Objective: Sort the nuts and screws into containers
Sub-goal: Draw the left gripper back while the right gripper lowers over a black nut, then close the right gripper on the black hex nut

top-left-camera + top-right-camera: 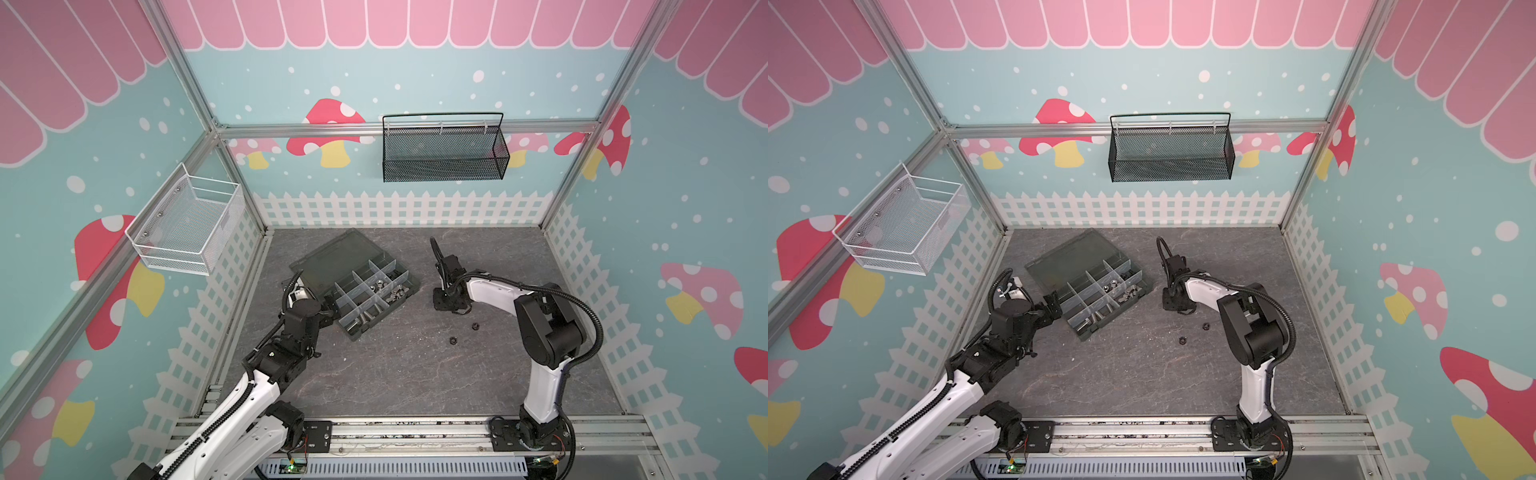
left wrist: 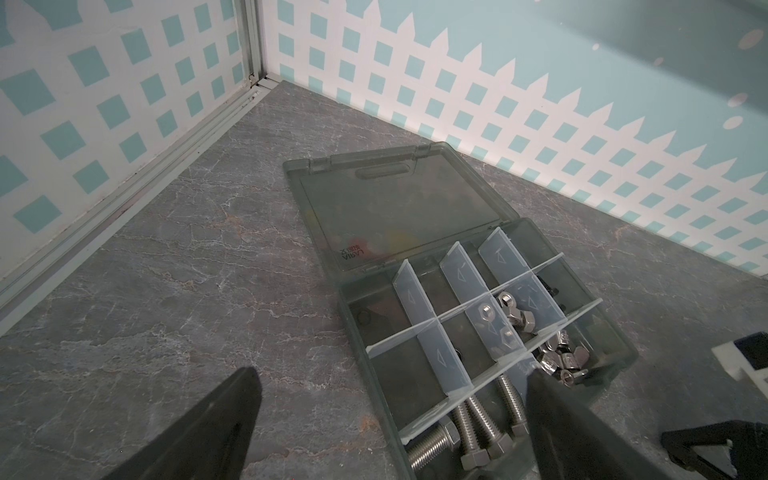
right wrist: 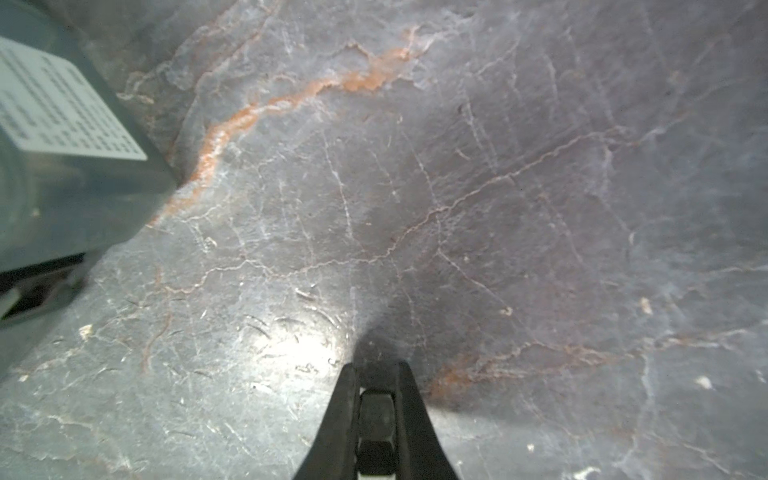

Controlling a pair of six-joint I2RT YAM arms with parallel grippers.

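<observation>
Right gripper (image 3: 376,374): jaws pinched tight on a small black hex-sided metal fastener (image 3: 376,415) (screw or nut, cannot tell), close to the grey marbled table (image 3: 498,208), right of the dark grey translucent plastic organiser box (image 1: 340,255). Left gripper (image 2: 392,374): spread wide, holding nothing, by the box compartment with the silver screws (image 2: 478,415).

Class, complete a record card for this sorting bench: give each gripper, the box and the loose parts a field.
Left gripper: open, at the organiser box's corner
Right gripper: shut on a black hex fastener, low over the table
Box lid: open, lying flat
Box contents: silver screws, silver hex nuts, winged nuts, in separate compartments
Loose on table: two black nuts
</observation>
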